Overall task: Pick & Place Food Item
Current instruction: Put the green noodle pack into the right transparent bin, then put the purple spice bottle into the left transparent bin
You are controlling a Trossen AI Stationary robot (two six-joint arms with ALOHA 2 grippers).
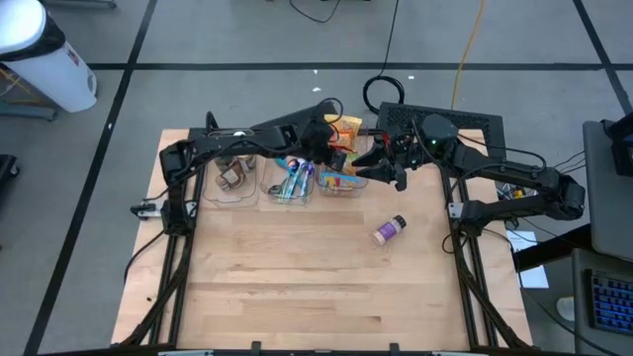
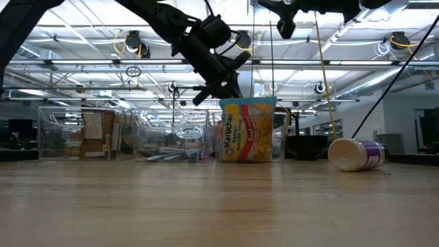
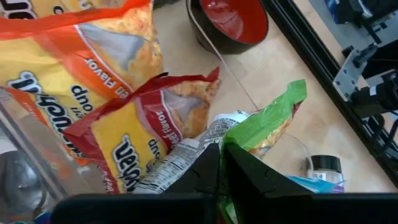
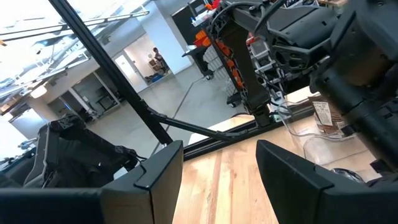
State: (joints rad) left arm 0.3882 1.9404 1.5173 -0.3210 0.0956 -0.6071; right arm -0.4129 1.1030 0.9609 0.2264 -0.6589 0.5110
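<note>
**A:** What is the left gripper (image 3: 219, 163) actually on?

**B:** A green snack packet (image 3: 264, 124), with the fingers pinched nearly together on its crimped edge. The wrist view shows that edge folded between them. It hangs over the clear bin (image 1: 339, 185) at the back of the table, just above the red-and-yellow noodle packet (image 3: 146, 134) and the bigger orange bag (image 3: 81, 43) behind it.

**A:** How do you reckon it handles?

**B:** Light, I'd judge, and soft. Film packaging, slick and crinkly, with loose contents that will sag and swing under the grip. The sealed edge is the sensible place to hold, since it is flat, doubled and the stiffest part. Squeezing the puffed middle risks crushing what's inside or letting the film slide out.

**A:** Anything close to the bin?

**B:** A red-lined black bowl (image 3: 231, 23) sits just beside it, on its right. The low view shows a yellow noodle pack (image 2: 247, 130) standing in the bin. A small purple-labelled bottle (image 1: 389, 229) lies on its side well in front of the bin, on open wood.

**A:** And the other arm?

**B:** The right gripper (image 4: 217, 163) hangs beside the bin on its right, fingers parted, holding nothing.
</note>
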